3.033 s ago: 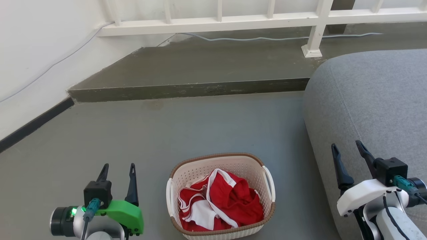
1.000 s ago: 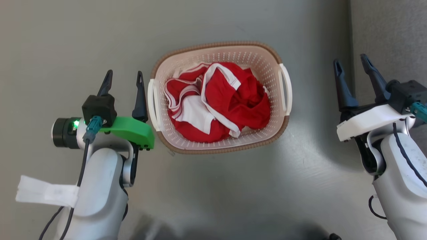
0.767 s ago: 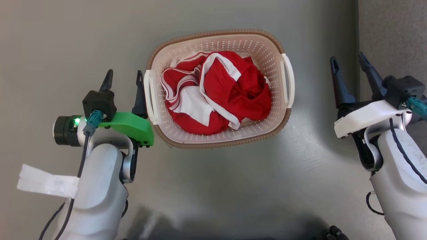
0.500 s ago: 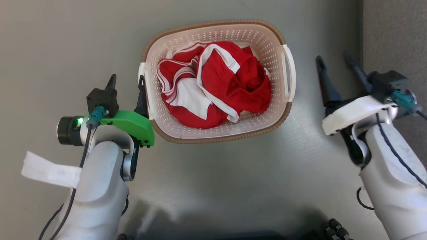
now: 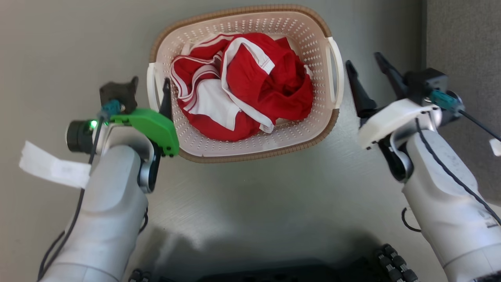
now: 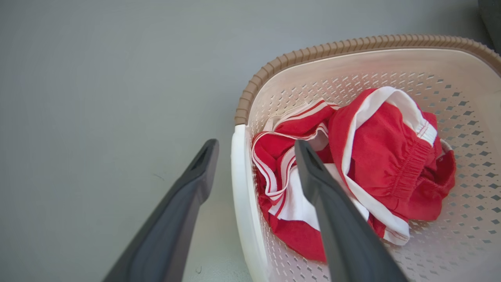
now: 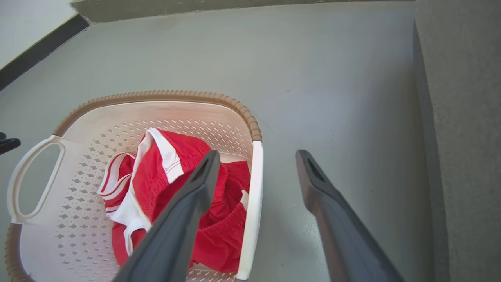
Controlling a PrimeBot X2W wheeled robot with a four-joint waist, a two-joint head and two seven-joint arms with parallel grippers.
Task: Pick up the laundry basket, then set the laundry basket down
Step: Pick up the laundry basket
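Left gripper [image 6: 255, 150] and right gripper [image 7: 257, 156] gape empty at the white handles [image 5: 339, 78] of the laundry basket [image 5: 250, 149]; likely light, stiff plastic; pinch both evenly.

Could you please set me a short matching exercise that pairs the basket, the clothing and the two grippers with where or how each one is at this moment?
Column one:
1. laundry basket
2. red and white garment
3. left gripper
4. right gripper

Column two:
A. open, just outside the right handle
B. standing on the grey floor
C. bunched up inside the basket
D. open, one finger on each side of the left handle

Pairs: 1-B, 2-C, 3-D, 4-A
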